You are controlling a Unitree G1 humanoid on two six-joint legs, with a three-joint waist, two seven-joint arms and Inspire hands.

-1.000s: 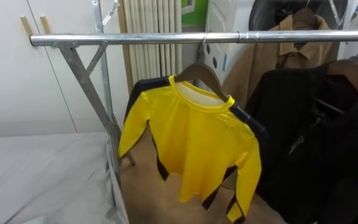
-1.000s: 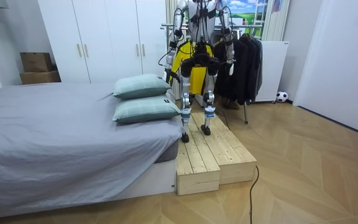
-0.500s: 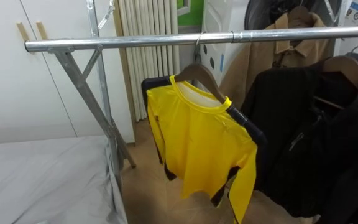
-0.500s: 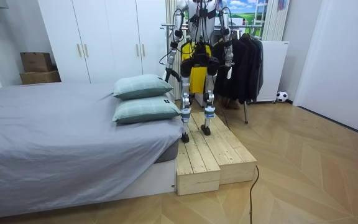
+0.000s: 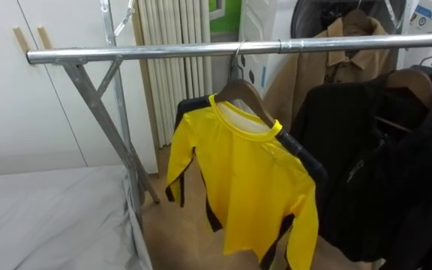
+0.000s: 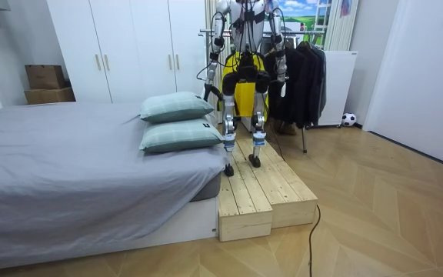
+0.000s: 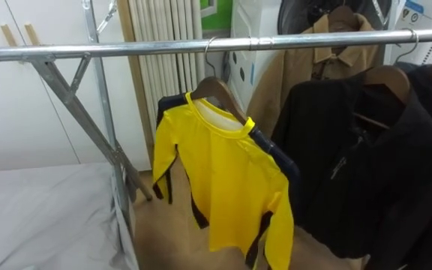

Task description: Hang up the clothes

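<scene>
A yellow long-sleeved shirt (image 5: 250, 180) with dark side panels hangs on a wooden hanger (image 5: 240, 90). The hanger's hook is over the metal rail (image 5: 163, 52) of a clothes rack, and nothing holds the shirt. In the room view I stand on a wooden platform (image 6: 271, 192) facing the rack, with the shirt (image 6: 244, 85) in front of my body. My left hand (image 6: 214, 55) hangs at the room view's left side of my body. My right hand (image 6: 281, 65) is at the other side. Both are too small to read.
Black coats (image 5: 381, 165) hang on the rail right of the shirt, and a tan coat hangs behind the rail. The rack's slanted leg (image 5: 115, 135) stands at the left, beside the grey bed (image 5: 51, 217). A curtain (image 5: 175, 75) is behind. Two pillows (image 6: 174, 106) lie on the bed.
The shirt has swung on its hanger, with its left sleeve moving in towards the body and then out again. The eye view has shifted a little. I stand in the same place on the platform.
</scene>
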